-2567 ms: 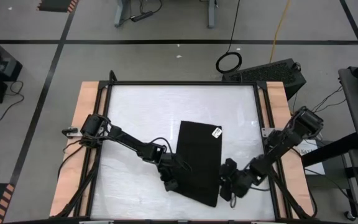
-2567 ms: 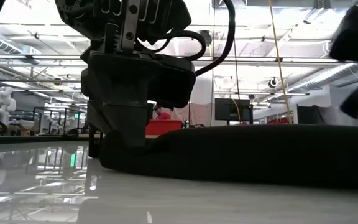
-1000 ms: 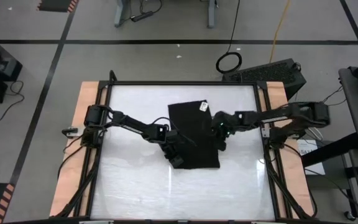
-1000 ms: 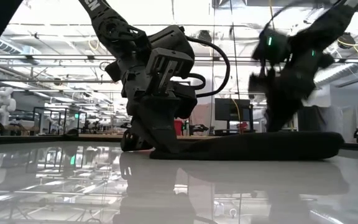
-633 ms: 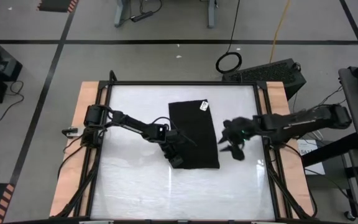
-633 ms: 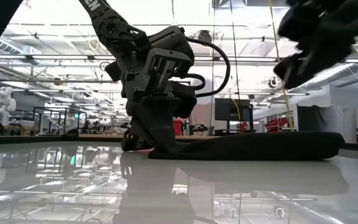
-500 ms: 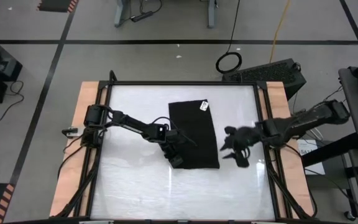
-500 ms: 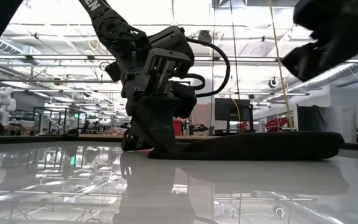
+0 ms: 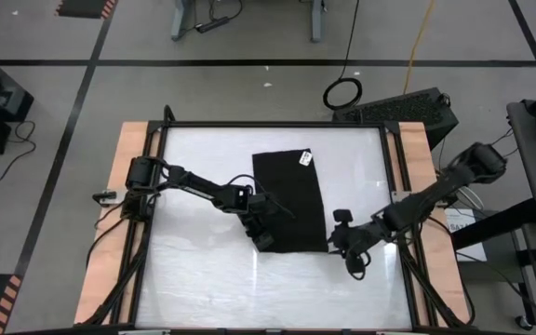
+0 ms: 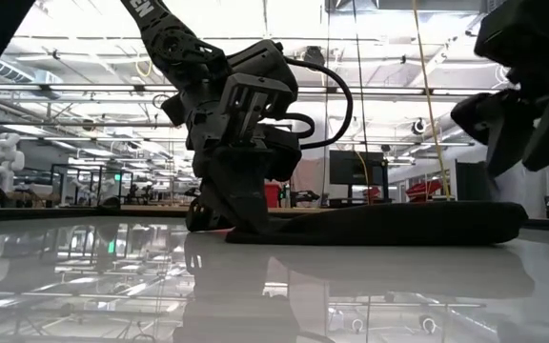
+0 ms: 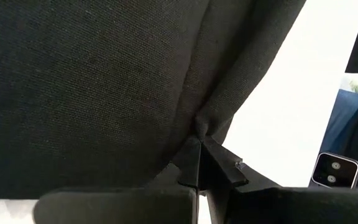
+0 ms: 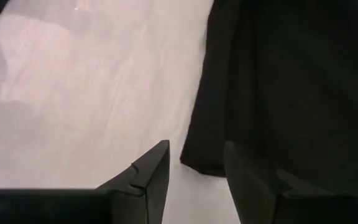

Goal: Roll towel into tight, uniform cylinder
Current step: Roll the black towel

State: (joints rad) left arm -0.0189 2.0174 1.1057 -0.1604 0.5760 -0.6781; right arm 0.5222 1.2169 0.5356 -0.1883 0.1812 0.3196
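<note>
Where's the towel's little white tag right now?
In the high view, the white tag sits at the far right corner of the black towel, away from both arms, toward the table's far edge.

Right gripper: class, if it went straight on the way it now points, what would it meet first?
Most likely the towel: the right gripper, fingers apart, aims at its near corner, though depth is hard to judge.

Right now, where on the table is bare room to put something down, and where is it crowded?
Bare: the white tabletop far-left of the towel, and the near strip along the front edge. Crowded: the towel's near end, with the left pincer shut on its left corner and the right pincer open beside its right corner.
</note>
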